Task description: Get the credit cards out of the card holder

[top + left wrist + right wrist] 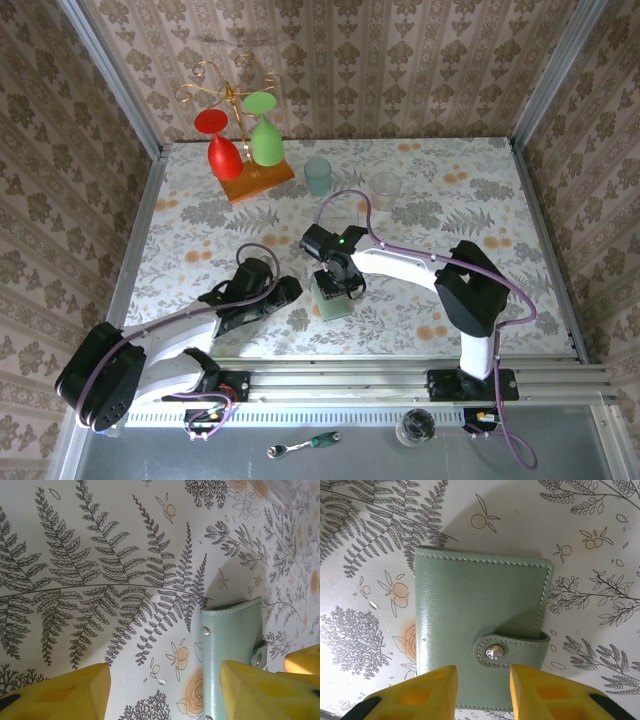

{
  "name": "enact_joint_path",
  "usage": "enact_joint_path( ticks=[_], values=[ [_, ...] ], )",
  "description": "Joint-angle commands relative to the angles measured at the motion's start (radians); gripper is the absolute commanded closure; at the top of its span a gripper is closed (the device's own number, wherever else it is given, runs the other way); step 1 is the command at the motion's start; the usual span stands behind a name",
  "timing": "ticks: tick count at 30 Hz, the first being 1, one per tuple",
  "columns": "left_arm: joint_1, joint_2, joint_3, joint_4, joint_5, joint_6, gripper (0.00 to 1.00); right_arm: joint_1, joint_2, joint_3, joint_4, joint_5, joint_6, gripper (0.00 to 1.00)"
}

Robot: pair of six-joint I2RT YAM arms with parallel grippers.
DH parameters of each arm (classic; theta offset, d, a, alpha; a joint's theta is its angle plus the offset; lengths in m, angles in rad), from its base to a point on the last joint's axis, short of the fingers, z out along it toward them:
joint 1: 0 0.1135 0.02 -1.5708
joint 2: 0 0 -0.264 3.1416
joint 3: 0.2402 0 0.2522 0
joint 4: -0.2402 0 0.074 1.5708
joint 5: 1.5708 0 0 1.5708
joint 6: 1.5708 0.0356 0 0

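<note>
CARD HOLDER FASTENED ON TABLE

The fern-print table (480,200) carries the card holder (470,600), flat, front centre. Left gripper (162,680): fingers wide apart at its edge. Right gripper (482,672): fingers narrowly apart above its snap strap (515,647); they hide its near edge.

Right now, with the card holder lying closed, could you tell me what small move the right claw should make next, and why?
Probably lower the right claw to pinch the snap tab and lift it: the card holder lies flat with the tab fastened, and the claw's parted fingers sit just beside it.
</note>
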Motion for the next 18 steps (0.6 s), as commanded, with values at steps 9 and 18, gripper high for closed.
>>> enact_joint_path(
  ticks=[9,18],
  values=[
    [0.016,0.015,-0.01,0.031,0.0,-0.017,0.39,0.015,0.049,0.027,-0.045,0.016,0.019,0.66],
    [0.015,0.05,-0.001,0.055,0.014,-0.019,0.39,0.014,0.078,0.023,-0.039,0.014,0.021,0.68]
  ],
)
